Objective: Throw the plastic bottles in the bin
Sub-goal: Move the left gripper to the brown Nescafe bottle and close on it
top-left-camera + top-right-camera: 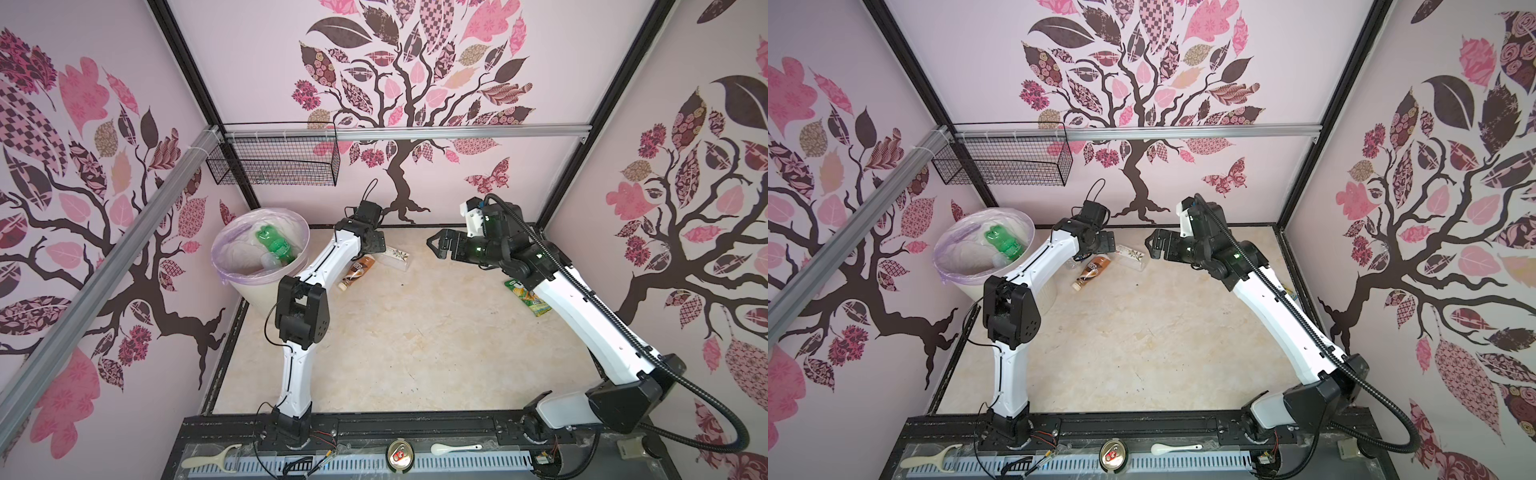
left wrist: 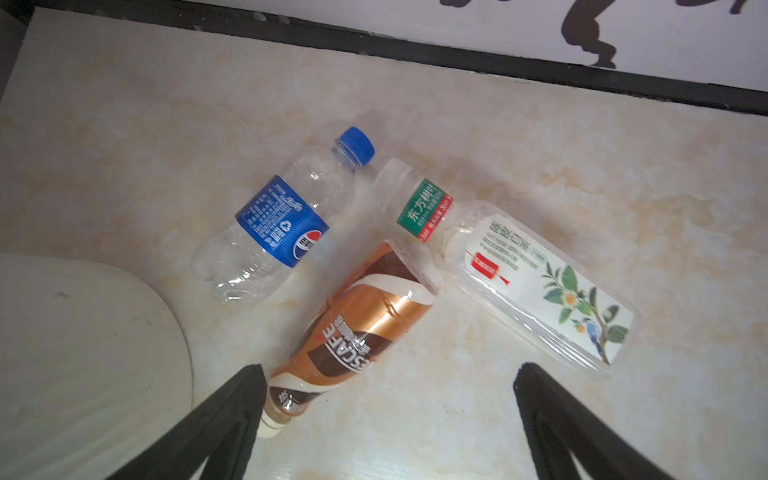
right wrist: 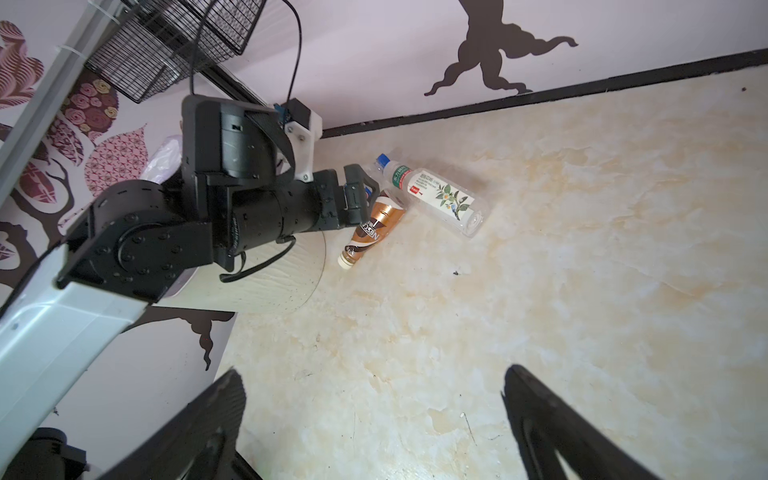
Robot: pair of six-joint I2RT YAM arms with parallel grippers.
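Three plastic bottles lie together on the floor near the back wall. They are a brown coffee bottle point(image 2: 357, 316), a clear one with a blue label and cap point(image 2: 270, 220), and a clear one with a white tea label point(image 2: 536, 286). My left gripper point(image 2: 390, 370) hovers open above them, one fingertip beside the brown bottle's point(image 1: 358, 270) cap. The bin point(image 1: 266, 295) stands at the back left. It is cream with a lilac bag, and a green bottle point(image 1: 274, 247) and a clear one lie inside. My right gripper point(image 1: 434, 245) hangs open and empty over bare floor, right of the bottles.
A flat green-yellow snack packet point(image 1: 528, 297) lies under the right arm by the right wall. A black wire basket point(image 1: 274, 162) hangs on the back rail above the bin. On the front rail are a peeler point(image 1: 212, 459), a can point(image 1: 400, 455) and a spoon point(image 1: 453, 448).
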